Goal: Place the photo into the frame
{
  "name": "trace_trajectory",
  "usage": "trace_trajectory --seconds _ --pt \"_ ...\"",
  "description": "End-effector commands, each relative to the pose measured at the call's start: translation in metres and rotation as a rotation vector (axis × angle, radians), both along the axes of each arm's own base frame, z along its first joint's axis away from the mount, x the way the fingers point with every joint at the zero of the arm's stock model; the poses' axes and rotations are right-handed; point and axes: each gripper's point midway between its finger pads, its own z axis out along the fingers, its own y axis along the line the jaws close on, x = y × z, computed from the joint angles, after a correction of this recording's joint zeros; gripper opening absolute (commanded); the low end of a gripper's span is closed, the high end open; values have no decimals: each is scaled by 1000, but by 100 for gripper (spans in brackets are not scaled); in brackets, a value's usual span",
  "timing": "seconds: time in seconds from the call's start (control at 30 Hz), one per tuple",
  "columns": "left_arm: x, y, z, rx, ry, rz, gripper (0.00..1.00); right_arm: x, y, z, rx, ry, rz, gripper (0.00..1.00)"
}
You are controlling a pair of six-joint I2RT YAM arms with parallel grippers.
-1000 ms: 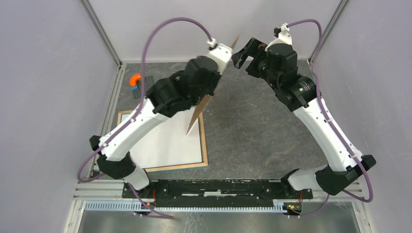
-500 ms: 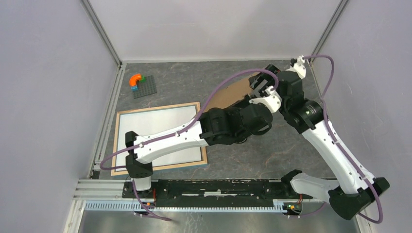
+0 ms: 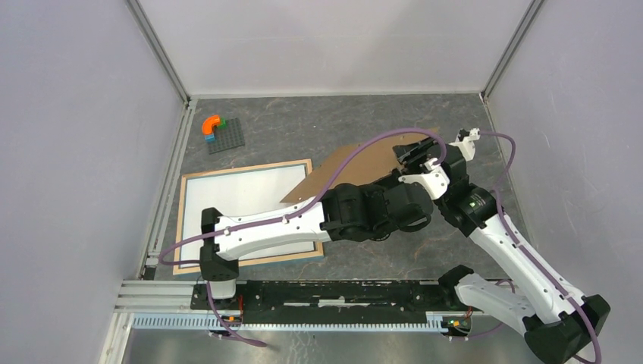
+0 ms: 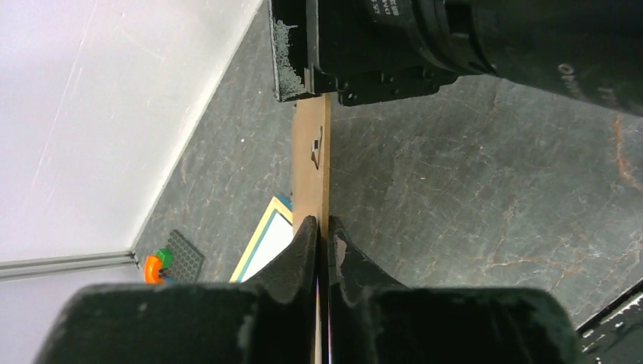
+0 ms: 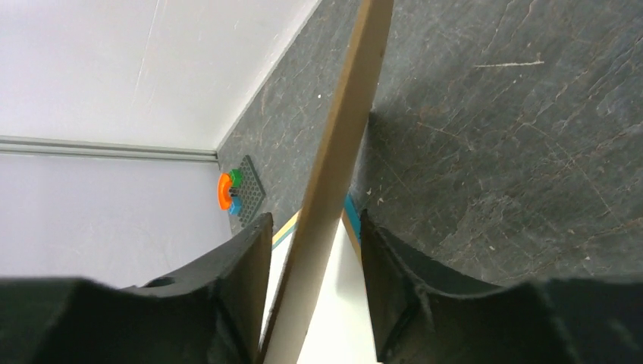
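Dark grey marbled tabletop (image 3: pixel 303 129) was observed, enclosed by pale walls (image 3: pixel 334 45). The frame (image 3: pixel 246 168) was found lying flat towards the near left corner, light wood border uppermost, with a blue strip visible along its near edge. Its opening was filled by a white surface (image 3: pixel 243 193) — whether this was the photo's reverse could not be determined. A brown backing board (image 3: pixel 360 165) was held clear of the tabletop right of centre, tilted, its lower corner seen over the frame's far right corner. The left gripper (image 4: pixel 322 224) was clamped tight on one edge of the board. The right gripper (image 5: pixel 315 220) was set astride the same edge, jaws partly parted, with a narrow gap seen on either side — no grip was established. A small metal fitting (image 4: pixel 315 148) was noted on the board. Coloured toy bricks (image 3: pixel 213 125) on a dark studded plate (image 3: pixel 227 138) were recorded near the far left corner.
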Motion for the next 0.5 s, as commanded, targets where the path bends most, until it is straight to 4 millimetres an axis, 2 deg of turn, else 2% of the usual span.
trace_trajectory --seconds 0.0,0.07,0.17,0.3,0.47 --pt "-6 -16 24 -218 25 6 21 -8 0 -18 50 46 -19 46" --pt "-9 -14 21 -221 41 -3 43 -12 -5 -23 54 54 -41 39" --pt "-18 -8 25 -270 93 -22 68 -17 -20 -27 37 44 -86 30" --pt "-34 6 45 -347 173 -69 83 -19 -35 -34 -5 54 -87 16" --pt "-56 24 80 -472 264 -149 94 -15 -43 -37 -59 52 -34 0"
